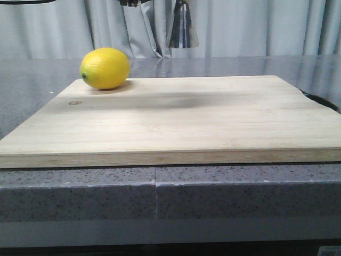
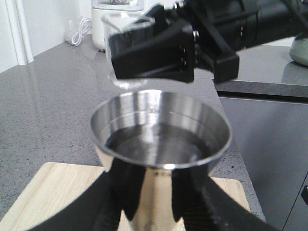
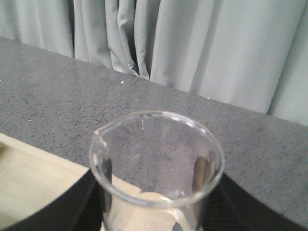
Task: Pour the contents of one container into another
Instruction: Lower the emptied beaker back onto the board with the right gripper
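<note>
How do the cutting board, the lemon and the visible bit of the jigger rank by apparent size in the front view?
1. Cutting board, by far the largest.
2. Lemon.
3. Jigger, only its lower part shows at the top edge, so its real size against the lemon is unsure.

You have a bright yellow lemon on a pale wooden board, a grey speckled tabletop, a shiny silver jigger, a clear beaker, and pale grey curtains.
</note>
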